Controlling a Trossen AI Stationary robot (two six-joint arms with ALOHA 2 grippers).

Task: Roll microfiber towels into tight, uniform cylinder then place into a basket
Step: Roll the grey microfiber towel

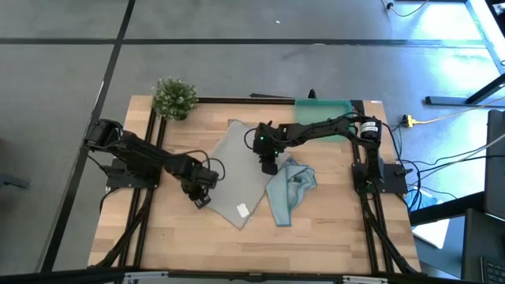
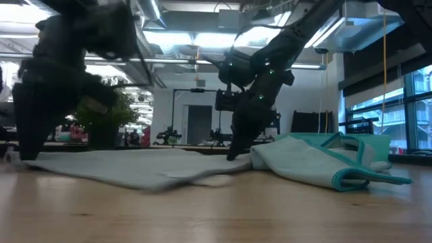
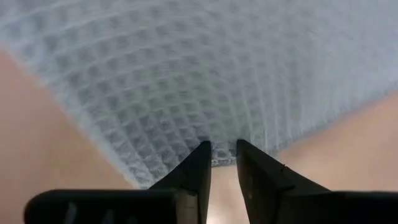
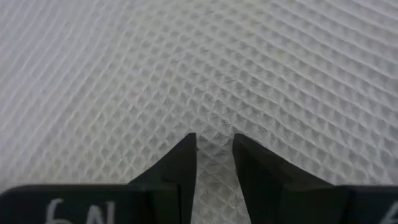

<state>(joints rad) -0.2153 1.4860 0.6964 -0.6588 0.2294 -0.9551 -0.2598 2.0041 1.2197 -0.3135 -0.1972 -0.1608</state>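
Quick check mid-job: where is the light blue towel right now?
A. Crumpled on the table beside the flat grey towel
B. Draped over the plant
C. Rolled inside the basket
A: the light blue towel lies bunched on the table right of the grey towel; the basket sits apart.

Flat towel (image 1: 237, 170) mid table (image 1: 331, 229), crumpled towel (image 1: 289, 188) touching its right; basket (image 1: 323, 110) behind right, plant (image 1: 174, 98) behind left.
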